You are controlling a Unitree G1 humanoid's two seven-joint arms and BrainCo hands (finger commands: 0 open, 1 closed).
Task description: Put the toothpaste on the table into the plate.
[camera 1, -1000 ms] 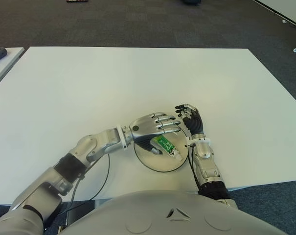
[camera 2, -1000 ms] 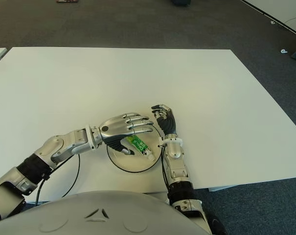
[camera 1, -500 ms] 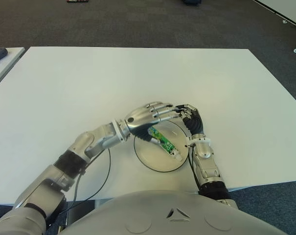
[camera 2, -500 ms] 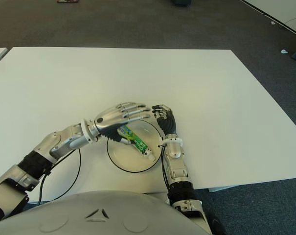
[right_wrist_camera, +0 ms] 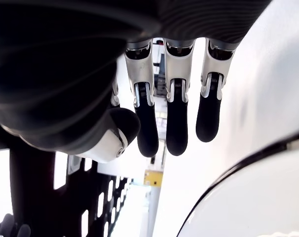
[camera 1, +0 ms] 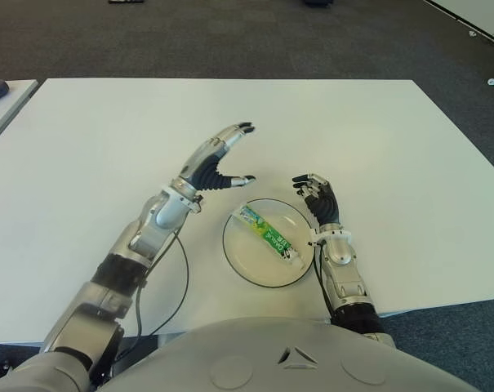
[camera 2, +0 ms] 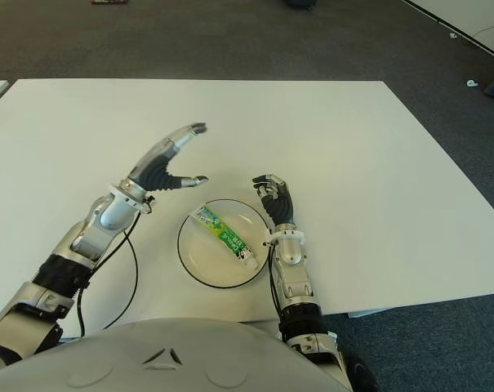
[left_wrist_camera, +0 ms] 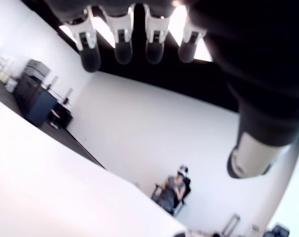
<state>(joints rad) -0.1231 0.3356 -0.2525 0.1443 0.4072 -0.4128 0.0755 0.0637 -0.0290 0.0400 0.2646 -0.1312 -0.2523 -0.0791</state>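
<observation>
**Toothpaste lies in the plate, both hands empty**

The white table (camera 1: 377,139) fills most of the head camera's view, with dark carpet (camera 1: 230,37) beyond its far edge and a second white tabletop (camera 1: 2,102) just showing at the robot's far left.

The left arm reaches out over the table from the robot's left side. Its left hand (camera 1: 216,159) is raised above the tabletop, to the left of and beyond the plate and apart from it, fingers spread and extended, thumb held out to the side, holding nothing. The left wrist view shows the same: 4 fingertips (left_wrist_camera: 123,47) fanned out with open space between them, a white wall behind, and a seated person (left_wrist_camera: 173,190) far off in the room.

The round plate (camera 1: 247,265) with its dark rim sits near the table's near edge, in front of the robot's torso.

The right hand (camera 1: 318,200) shows just beside the plate's right rim, palm toward the plate, fingers loosely curled and grasping nothing; the right wrist view shows its fingers (right_wrist_camera: 176,123) hanging relaxed with the plate's edge below them.

The toothpaste (camera 1: 267,237), a green and white tube, lies flat inside the plate, set diagonally from far left to near right, touched by neither hand.
</observation>
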